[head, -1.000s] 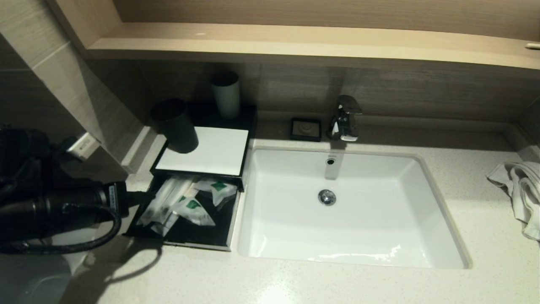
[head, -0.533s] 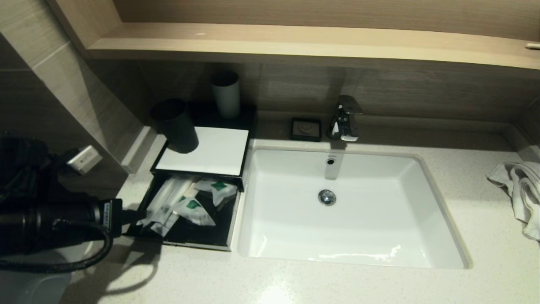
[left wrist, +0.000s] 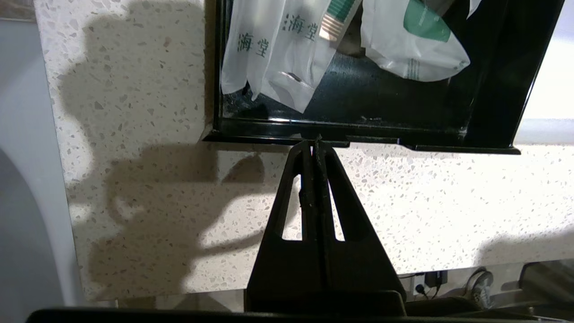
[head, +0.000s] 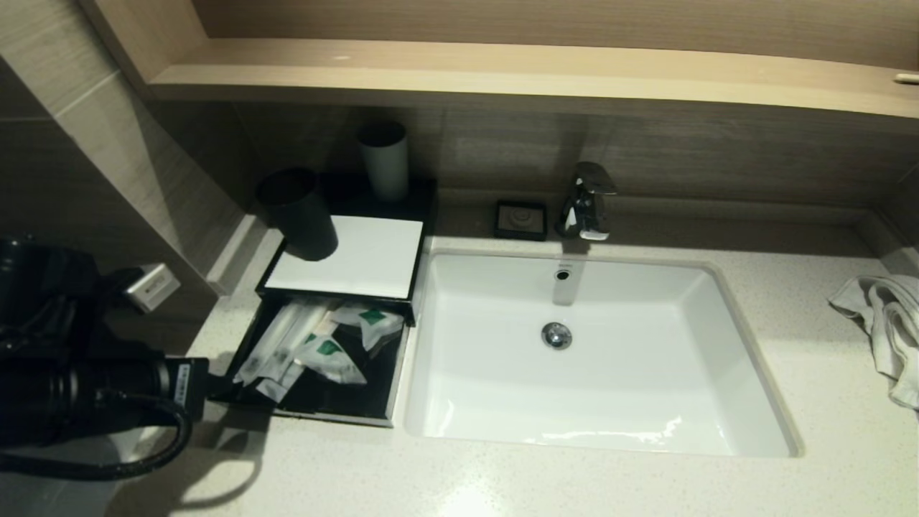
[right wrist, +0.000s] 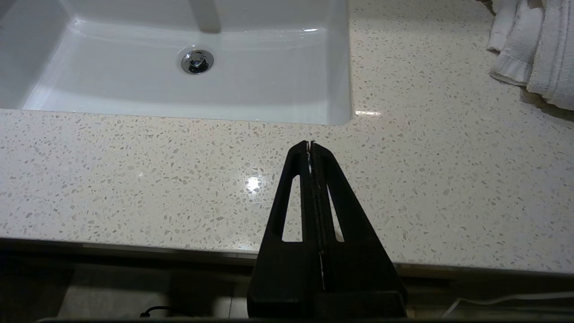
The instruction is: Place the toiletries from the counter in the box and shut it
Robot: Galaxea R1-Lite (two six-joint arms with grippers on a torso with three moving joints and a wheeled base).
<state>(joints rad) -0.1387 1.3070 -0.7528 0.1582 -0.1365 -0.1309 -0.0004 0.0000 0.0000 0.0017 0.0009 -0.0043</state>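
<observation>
The towel point(head: 882, 327) at 3 o'clock in the head view runs off the edge, as it does in the right wrist view point(right wrist: 533, 49). The drawer point(left wrist: 367, 112) is cut at 12 o'clock in the left wrist view, so the sachets point(left wrist: 287, 54) show only their lower ends. The left gripper's tip point(head: 215, 386) is too dark to make out in the head view. The back of the drawer lies hidden under the box point(head: 344, 258).

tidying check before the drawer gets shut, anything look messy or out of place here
The sachets lie jumbled and overlapping in the box's pulled-out drawer, not on the counter. The left gripper, shut, sits at the drawer front. A crumpled towel lies beside the sink.
</observation>
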